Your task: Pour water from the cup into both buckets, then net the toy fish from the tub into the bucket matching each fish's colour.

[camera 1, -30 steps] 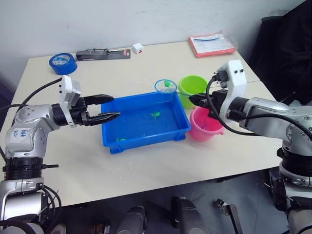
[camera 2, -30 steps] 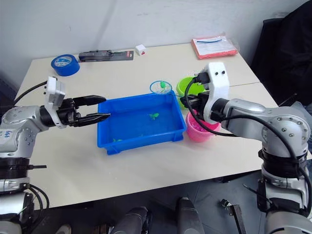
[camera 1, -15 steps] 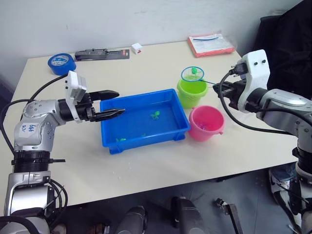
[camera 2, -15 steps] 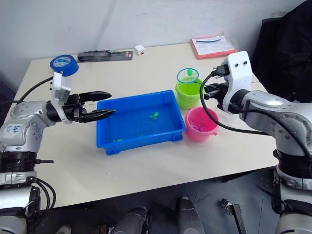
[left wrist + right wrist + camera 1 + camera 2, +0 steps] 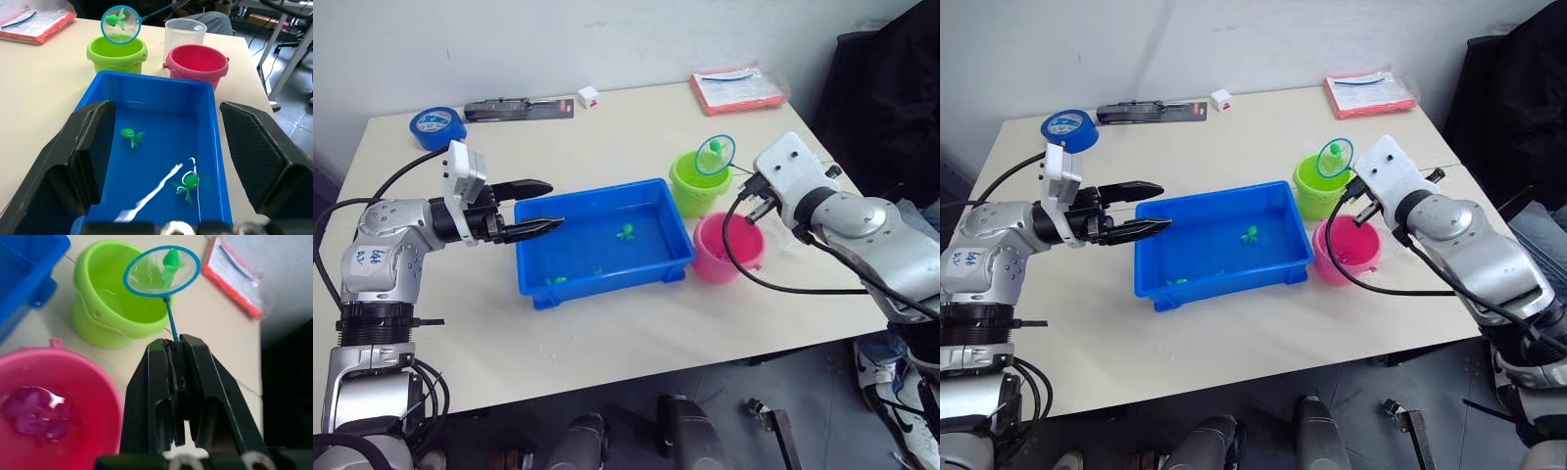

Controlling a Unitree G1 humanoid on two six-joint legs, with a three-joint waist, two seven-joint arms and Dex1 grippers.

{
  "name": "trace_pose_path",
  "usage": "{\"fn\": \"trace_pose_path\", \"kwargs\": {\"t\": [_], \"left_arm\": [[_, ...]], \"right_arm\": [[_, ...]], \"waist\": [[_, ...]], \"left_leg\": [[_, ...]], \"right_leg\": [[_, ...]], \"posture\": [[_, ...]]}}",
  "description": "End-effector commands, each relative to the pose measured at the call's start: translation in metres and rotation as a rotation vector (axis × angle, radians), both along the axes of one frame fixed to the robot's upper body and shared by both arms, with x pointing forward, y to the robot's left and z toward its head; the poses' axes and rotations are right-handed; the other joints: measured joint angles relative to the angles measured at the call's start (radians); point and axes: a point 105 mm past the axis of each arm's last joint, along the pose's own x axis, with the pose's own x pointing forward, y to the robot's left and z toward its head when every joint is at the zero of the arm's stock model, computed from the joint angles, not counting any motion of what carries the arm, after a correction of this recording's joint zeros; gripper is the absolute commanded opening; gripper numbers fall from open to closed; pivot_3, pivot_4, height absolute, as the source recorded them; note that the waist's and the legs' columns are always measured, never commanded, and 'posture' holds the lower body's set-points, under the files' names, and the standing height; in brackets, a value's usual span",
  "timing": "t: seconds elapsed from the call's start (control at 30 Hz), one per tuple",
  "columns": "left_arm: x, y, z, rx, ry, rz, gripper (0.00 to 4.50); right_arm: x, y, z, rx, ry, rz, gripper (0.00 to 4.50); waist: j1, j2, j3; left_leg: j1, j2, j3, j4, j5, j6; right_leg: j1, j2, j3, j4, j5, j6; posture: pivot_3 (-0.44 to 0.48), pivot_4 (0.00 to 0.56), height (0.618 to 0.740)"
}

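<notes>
Here the right gripper (image 5: 176,350), clamped on the net (image 5: 162,270), holds a green fish (image 5: 171,260) over the green bucket (image 5: 112,316); tipping it out follows.

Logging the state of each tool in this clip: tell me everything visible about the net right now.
The net is a small round hoop with a blue rim and fine see-through mesh on a thin stick. The right end effector is shut on the stick, holding the hoop tilted in the air above the lime green bucket, apart from its rim. One green toy fish lies in the mesh. The pink bucket stands beside it.
</notes>
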Motion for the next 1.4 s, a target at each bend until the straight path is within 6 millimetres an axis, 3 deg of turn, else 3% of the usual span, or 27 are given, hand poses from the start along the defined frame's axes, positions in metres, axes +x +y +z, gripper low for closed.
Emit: {"fn": "trace_pose_path", "kwargs": {"t": [0.03,0.13,0.27,0.5,0.87,1.03,1.27,1.4], "left_arm": [[-0.003,0.003,0.008,0.006,-0.035,0.007,3.71],[-0.005,0.004,0.006,0.007,-0.032,0.01,3.71],[-0.005,0.004,0.006,0.006,-0.029,0.013,3.71],[-0.005,0.004,0.005,0.005,-0.026,0.014,3.71],[-0.005,0.005,0.003,0.003,-0.022,0.016,3.71],[-0.007,0.006,0.002,0.002,-0.017,0.02,3.71],[-0.009,0.016,0.004,0.011,-0.015,0.05,3.71],[-0.013,0.021,0.0,0.046,0.004,0.056,3.71]], "right_arm": [[0.0,0.0,0.012,-0.121,-0.093,0.031,0.79],[-0.002,0.003,0.011,-0.339,-0.167,0.082,0.79],[-0.002,0.003,0.009,-0.454,-0.202,0.108,0.79],[-0.007,-0.002,0.006,-0.803,-0.302,0.172,0.79],[-0.005,0.0,-0.003,-1.036,-0.423,0.205,0.79],[-0.004,-0.004,0.008,-0.956,-0.434,0.156,0.79],[-0.016,0.015,0.044,-0.456,-0.288,0.239,0.79],[-0.028,0.03,0.044,-0.096,0.007,0.343,0.79]], "waist": [[0.0,0.0,0.0],[0.0,0.0,0.0],[-0.001,0.0,0.0],[0.0,0.0,0.0],[-0.001,0.0,0.0],[-0.001,0.0,0.0],[-0.003,0.0,0.0],[-0.001,0.0,0.0]], "left_leg": [[0.0,0.0,0.0,0.0,0.0,0.0],[0.0,0.0,0.0,0.0,0.0,0.0],[0.0,0.0,0.001,0.0,0.0,0.0],[0.0,-0.001,0.002,0.0,0.0,0.0],[0.0,0.0,0.003,0.0,0.0,0.0],[0.0,0.0,0.003,0.0,0.0,0.0],[0.001,0.001,0.003,0.0,0.0,0.0],[0.0,0.001,0.001,0.001,0.0,0.0]], "right_leg": [[0.0,0.0,0.0,0.0,0.0,0.0],[0.0,0.0,0.0,0.0,0.0,0.0],[-0.001,0.0,0.0,0.0,0.0,0.0],[-0.001,0.0,0.0,0.0,0.0,0.0],[-0.001,0.001,0.0,0.001,0.0,0.0],[-0.001,0.001,0.0,0.001,0.0,0.0],[-0.001,0.002,0.0,0.001,0.0,0.0],[0.0,0.001,0.001,0.0,0.0,0.0]], "posture": [[0.0,0.15,0.74],[0.0,0.15,0.74],[0.0,0.15,0.74],[0.0,0.15,0.74],[0.0,0.15,0.74],[0.0,0.15,0.74],[0.0,0.15,0.74],[0.0,0.15,0.74]]}}
